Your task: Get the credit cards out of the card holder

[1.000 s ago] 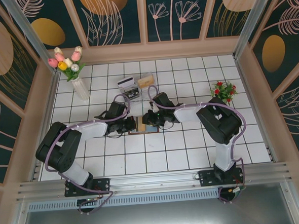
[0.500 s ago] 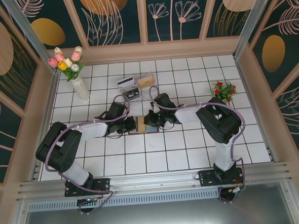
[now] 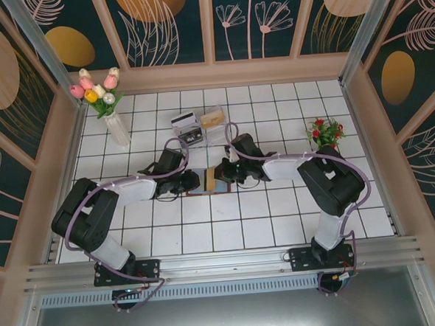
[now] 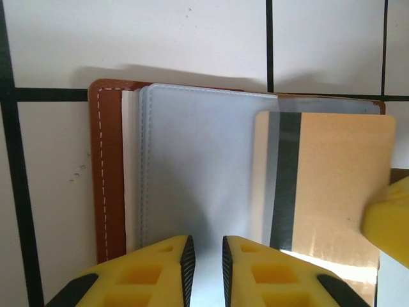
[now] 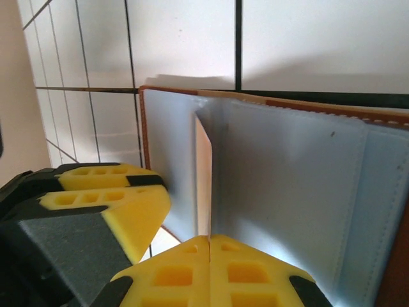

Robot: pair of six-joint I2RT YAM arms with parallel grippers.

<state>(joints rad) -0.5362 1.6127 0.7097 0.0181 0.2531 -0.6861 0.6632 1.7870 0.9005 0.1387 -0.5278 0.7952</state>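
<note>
The right tool (image 5: 209, 256) is pressed together, pinching a tan credit card (image 4: 332, 179) with a dark stripe, which sits partly out of a clear sleeve. The left tool (image 4: 204, 259), its jaws a narrow slit apart, sits over the blue-grey page of the open card holder (image 4: 108, 173). The holder lies flat on the tiled table (image 4: 160, 32) between both tools.

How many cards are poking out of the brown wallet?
1. A tan card with a dark stripe sticks partly out of the card holder, pinched by the right hand. More may be hidden inside.
</note>
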